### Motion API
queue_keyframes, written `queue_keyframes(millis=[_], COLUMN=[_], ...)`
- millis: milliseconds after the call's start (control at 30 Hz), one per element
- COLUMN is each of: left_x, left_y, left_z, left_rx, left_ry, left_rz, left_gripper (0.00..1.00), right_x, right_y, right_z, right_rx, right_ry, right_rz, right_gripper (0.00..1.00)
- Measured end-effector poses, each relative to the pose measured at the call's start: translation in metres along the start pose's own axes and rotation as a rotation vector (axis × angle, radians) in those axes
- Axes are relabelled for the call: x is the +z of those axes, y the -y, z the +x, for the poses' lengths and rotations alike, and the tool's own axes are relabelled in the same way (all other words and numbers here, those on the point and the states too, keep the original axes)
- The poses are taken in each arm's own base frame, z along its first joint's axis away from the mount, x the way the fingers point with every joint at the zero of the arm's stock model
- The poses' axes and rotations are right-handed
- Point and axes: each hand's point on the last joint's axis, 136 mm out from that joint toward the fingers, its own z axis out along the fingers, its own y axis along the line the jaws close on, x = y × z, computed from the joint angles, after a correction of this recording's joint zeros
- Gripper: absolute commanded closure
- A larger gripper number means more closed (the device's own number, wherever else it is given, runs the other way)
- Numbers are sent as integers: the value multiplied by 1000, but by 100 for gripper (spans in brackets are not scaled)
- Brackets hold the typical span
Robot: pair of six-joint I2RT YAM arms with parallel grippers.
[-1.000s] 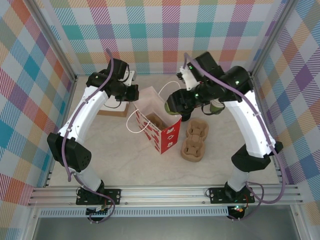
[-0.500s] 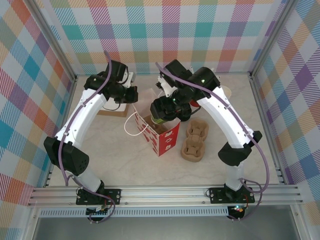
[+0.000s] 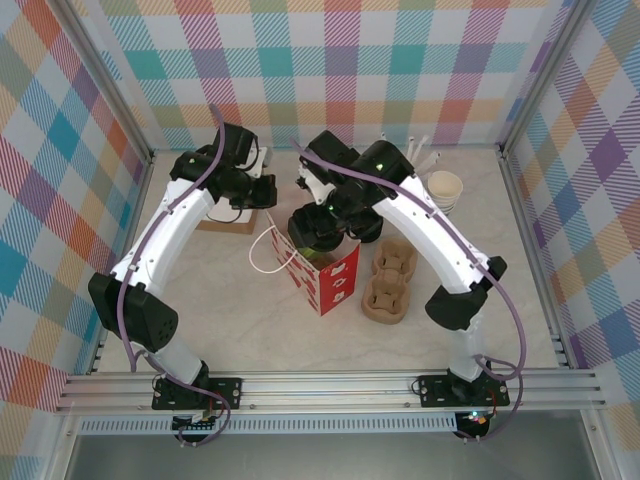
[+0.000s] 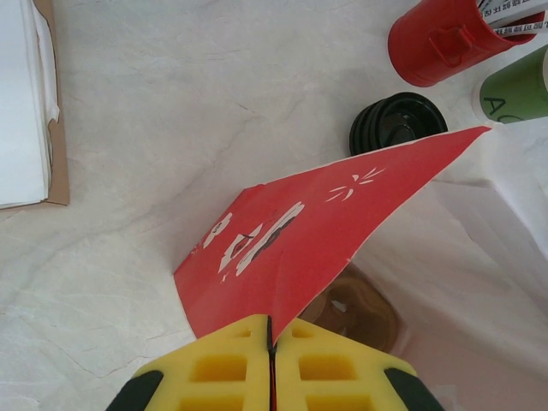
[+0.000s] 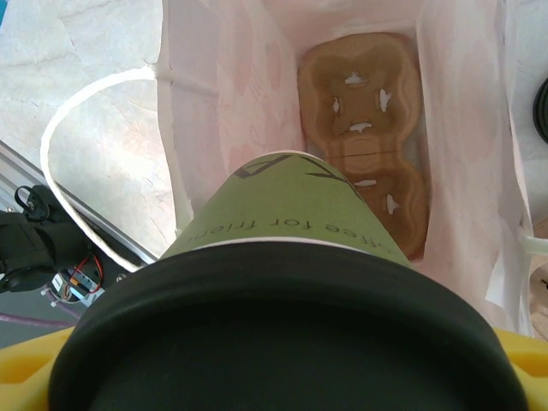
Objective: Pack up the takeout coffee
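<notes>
Setting: a pale marbled table [image 3: 250,320] enclosed by pastel plaid walls [image 3: 340,70].

Item 1, red paper bag [image 3: 338,280]: stands upright near the table's middle, mouth open, white inside, with a white loop handle [image 3: 265,250] hanging off its left side.

Item 2, left gripper [image 4: 271,342]: yellow pads pressed together on the bag's top edge, a thin sliver of red paper pinched between them.

Item 3, right gripper [image 3: 318,235]: positioned over the bag's mouth, jaws spread wide and clamped on the takeout coffee [image 5: 291,210].

Item 4, takeout coffee: a green paper cup with a black lid [image 5: 282,334], held upright above the open bag, directly over the bag's interior.

Item 5, brown pulp carrier [image 5: 368,128]: lies flat on the bag's floor, below the cup.

Item 6, further pulp carriers [image 3: 388,282]: on the table, just right of the bag.

Item 7, stack of lidless cups [image 3: 445,188]: at the back right.

Item 8, stack of black lids [image 4: 396,124]: on the table behind the bag, near a red container [image 4: 437,38].

Item 9, white napkins [image 4: 26,103]: on a brown board at the back left.
</notes>
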Motion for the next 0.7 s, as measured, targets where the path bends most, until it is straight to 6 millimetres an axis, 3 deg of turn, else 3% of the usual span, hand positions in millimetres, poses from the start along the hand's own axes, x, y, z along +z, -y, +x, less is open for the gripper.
queue_keyframes(millis=[267, 400, 700], left_x=[2, 2, 1], left_y=[2, 2, 1], left_z=[3, 2, 4], left_rx=[-1, 2, 20], left_ry=[6, 17, 27], left_rz=[6, 9, 12], left_gripper=[93, 94, 94], right_x=[28, 33, 45], right_y=[-2, 2, 24], right_z=[7, 9, 13], right_rx=[14, 24, 75], right_ry=[-70, -84, -116], right_rz=[-14, 2, 66], right_gripper=[21, 21, 21])
